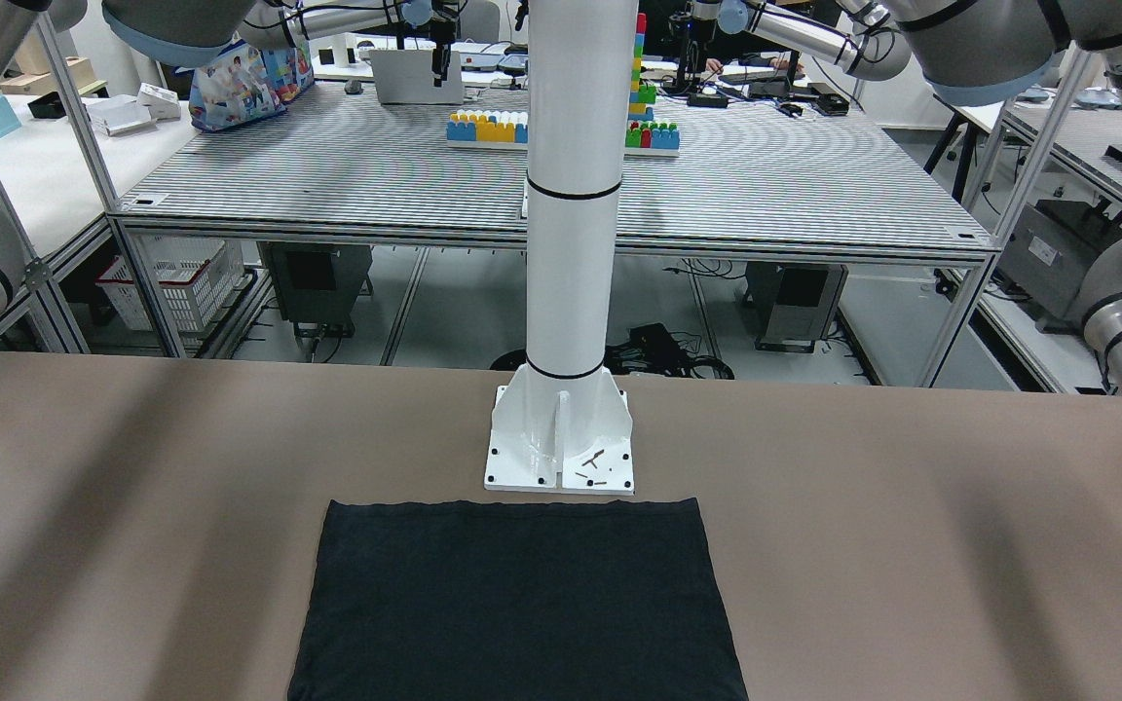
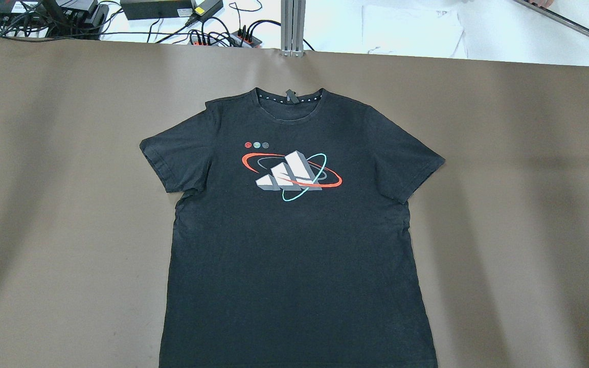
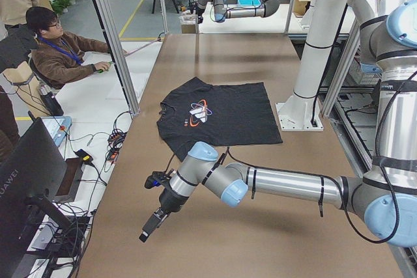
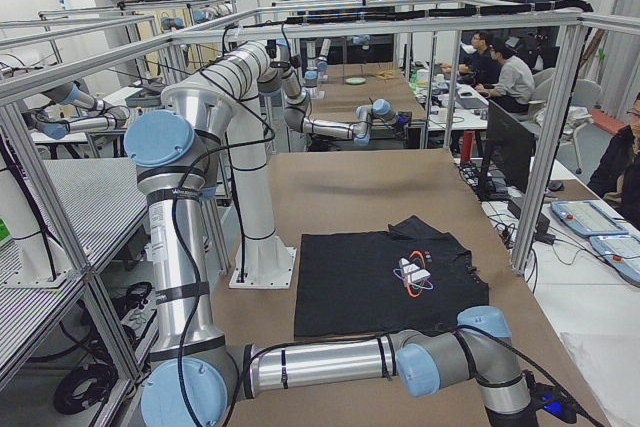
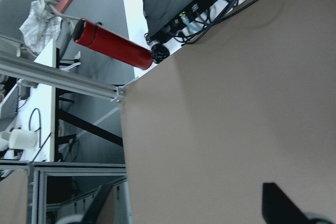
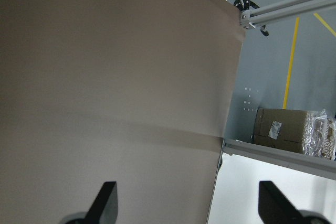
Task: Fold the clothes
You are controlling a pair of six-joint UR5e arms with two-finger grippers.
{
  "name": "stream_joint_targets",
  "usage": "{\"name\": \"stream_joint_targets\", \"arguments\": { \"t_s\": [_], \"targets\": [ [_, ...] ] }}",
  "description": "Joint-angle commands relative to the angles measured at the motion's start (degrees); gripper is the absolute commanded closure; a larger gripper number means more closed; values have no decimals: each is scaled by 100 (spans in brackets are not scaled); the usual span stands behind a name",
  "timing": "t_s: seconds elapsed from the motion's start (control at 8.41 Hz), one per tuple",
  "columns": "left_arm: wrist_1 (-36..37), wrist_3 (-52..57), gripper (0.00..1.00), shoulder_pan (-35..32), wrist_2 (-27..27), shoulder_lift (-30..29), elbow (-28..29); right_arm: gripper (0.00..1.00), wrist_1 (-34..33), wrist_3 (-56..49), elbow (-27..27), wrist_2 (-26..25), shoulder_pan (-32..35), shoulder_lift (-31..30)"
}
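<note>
The clothes are one black T-shirt [image 2: 294, 255] with a printed logo [image 2: 292, 176] on the chest. It lies flat and face up in the middle of the brown table, sleeves spread, its hem [image 1: 512, 504] just in front of the white pillar. My left gripper [image 5: 191, 205] hovers over bare table near the table's left end, far from the shirt [image 3: 221, 118], its fingers [image 5: 278, 208] wide apart, open and empty. My right gripper [image 6: 191, 203] is open too, with nothing between its fingers [image 6: 107, 200], over bare table at the right end.
The white pillar's base plate [image 1: 561, 458] is bolted to the table right behind the hem. A person [image 3: 62, 56] sits beyond the long edge opposite the robot. A red bottle [image 5: 115, 51] and cables lie past the table's left end. Aluminium frame posts [image 3: 117, 37] border the table.
</note>
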Motion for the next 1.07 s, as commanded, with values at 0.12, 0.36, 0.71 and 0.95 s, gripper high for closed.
{"name": "stream_joint_targets", "arguments": {
  "t_s": [0.12,0.36,0.71,0.95],
  "targets": [
    [0,-634,0,93,-1208,-351,20,6,3,7,21,256,-90,109],
    [-9,-1036,0,102,-2052,-615,56,6,404,24,-83,887,-108,110],
    [-383,-2370,0,627,-2451,-905,125,6,1054,1338,-32,1618,-282,101],
    [-1593,-3424,0,1066,-2442,-1072,720,6,1390,2025,-67,1734,-511,92]
  ]
}}
